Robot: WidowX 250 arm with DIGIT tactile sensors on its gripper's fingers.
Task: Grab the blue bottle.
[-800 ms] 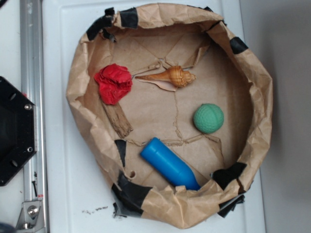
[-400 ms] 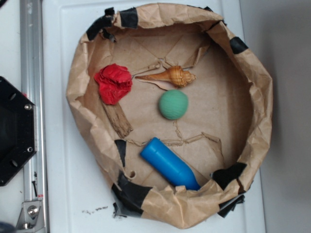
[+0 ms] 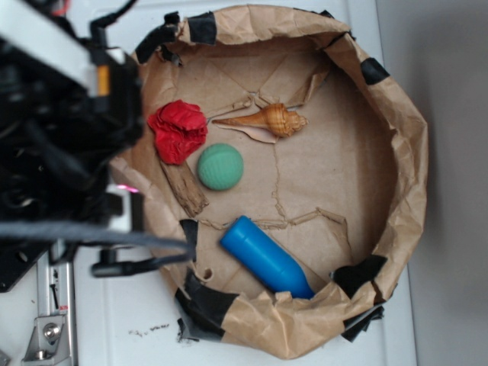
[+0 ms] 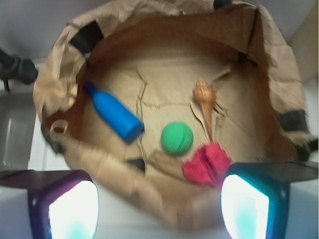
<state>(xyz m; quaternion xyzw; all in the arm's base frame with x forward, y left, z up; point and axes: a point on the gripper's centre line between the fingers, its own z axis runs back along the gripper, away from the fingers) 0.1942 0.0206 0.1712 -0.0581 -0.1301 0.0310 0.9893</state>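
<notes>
The blue bottle lies on its side in the lower part of a brown paper bowl, wide flat end toward the upper left, neck toward the lower right rim. In the wrist view the blue bottle lies left of centre. My gripper is open and empty, its two fingers wide apart at the bottom corners of the wrist view, above the bowl's near rim. In the exterior view the arm fills the left side, outside the bowl; the fingertips are not clear there.
In the bowl lie a green textured ball, a red crumpled cloth, an orange conch shell and a wood piece. The ball sits right of the bottle in the wrist view. Black tape patches mark the bowl rim.
The arm has come into the exterior view at the left. The green ball has rolled from the right side leftward, ending beside the red cloth. The bottle has not moved.
</notes>
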